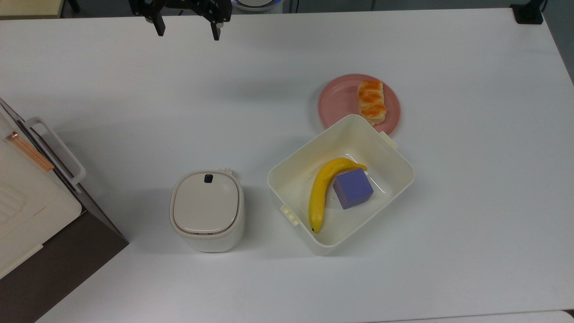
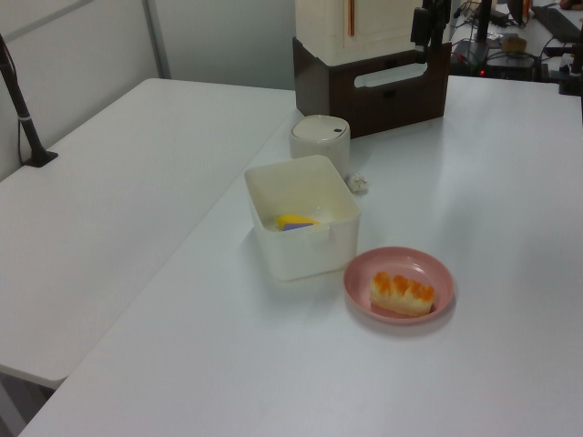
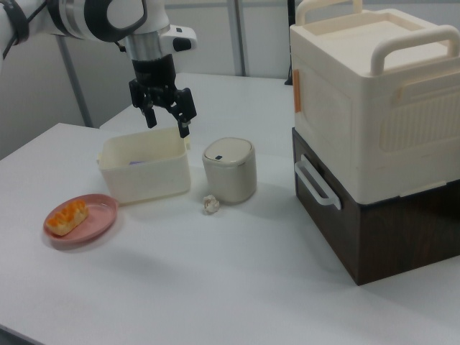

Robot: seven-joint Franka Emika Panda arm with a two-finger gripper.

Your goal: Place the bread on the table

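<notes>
free: bare table (image 1: 471, 188) on the top view's right of pink plate (image 1: 334, 101) | obstacle: cream bin (image 1: 394, 177) wall touching plate's near edge | gripper (image 1: 187, 30) spread wide, well apart

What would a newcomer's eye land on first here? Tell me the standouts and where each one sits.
The bread, glazed orange, lies on a pink plate toward the top view's right, just above a cream bin. In that bin a yellow banana curves beside a purple cube. The black pincer hangs open at the top view's upper left, far from the bread, above the white table.
</notes>
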